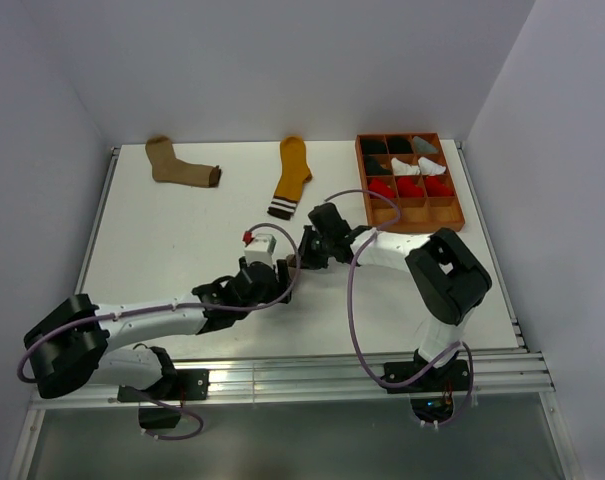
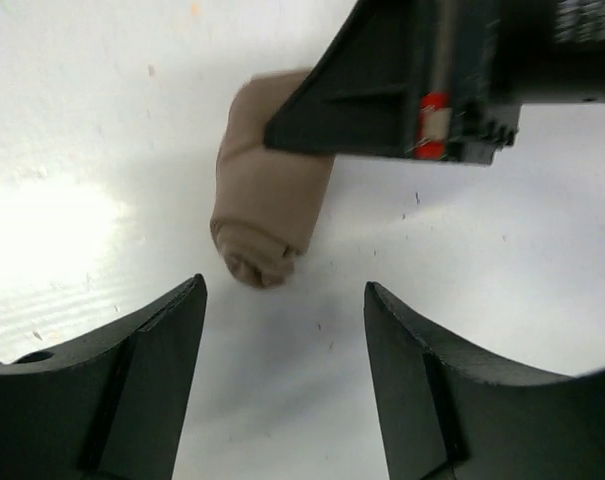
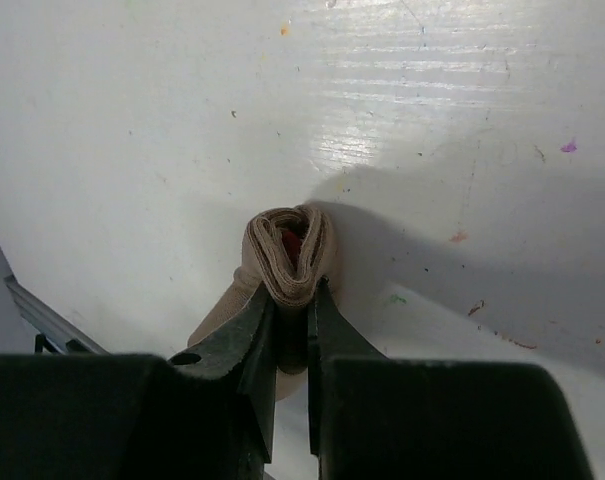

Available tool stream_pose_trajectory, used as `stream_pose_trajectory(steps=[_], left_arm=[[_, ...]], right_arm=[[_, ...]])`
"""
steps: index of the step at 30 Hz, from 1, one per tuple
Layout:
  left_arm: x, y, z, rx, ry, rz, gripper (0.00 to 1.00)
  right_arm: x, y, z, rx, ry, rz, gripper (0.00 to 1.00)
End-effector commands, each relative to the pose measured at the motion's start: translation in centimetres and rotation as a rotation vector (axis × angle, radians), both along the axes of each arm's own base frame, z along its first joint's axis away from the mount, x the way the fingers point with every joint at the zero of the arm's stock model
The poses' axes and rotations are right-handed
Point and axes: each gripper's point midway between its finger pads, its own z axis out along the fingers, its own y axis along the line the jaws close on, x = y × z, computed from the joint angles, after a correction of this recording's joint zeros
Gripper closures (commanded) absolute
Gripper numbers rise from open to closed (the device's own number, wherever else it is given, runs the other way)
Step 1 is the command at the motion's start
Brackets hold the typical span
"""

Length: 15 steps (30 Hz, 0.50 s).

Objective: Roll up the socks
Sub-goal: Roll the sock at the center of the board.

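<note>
Pinching the rolled light-brown sock (image 3: 287,255), the right end effector (image 3: 290,320) is clamped; left end effector (image 2: 282,330) spread apart; no readable writing.

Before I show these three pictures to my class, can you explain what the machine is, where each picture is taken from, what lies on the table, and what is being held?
The machine is two robot arms bolted at the near edge of a white table.

The overhead view looks down from above and behind the arms. The other two pictures come from cameras on each arm's wrist.

On the table lie a flat tan ankle sock, a flat mustard yellow sock with a striped cuff, and an orange-brown wooden tray with compartments holding rolled sock bundles.

The right arm's tool is shut on a rolled light brown sock. The left arm's tool is open, with that same sock just ahead of it.
</note>
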Motion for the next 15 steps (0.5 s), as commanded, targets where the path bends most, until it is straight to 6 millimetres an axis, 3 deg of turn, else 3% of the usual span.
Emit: stream_pose_trajectory(steps=[1, 7, 10, 15], left_arm=[[1.9, 0.0, 2.8, 0.128, -0.187, 0.055, 0.31], [2.4, -2.4, 2.6, 0.268, -0.299, 0.021, 0.31], [2.5, -3.0, 1.1, 0.3, -0.296, 0.0, 0.33], [2.2, -2.1, -2.7, 0.371, -0.229, 0.024, 0.35]], right_arm=[[-1.0, -1.0, -1.1, -0.123, 0.053, 0.021, 1.0], [-1.1, -0.1, -1.0, -0.118, 0.068, 0.041, 1.0], [-1.4, 0.0, -1.2, -0.113, 0.078, 0.048, 1.0], [-1.5, 0.2, -1.1, -0.098, 0.078, 0.059, 0.98]])
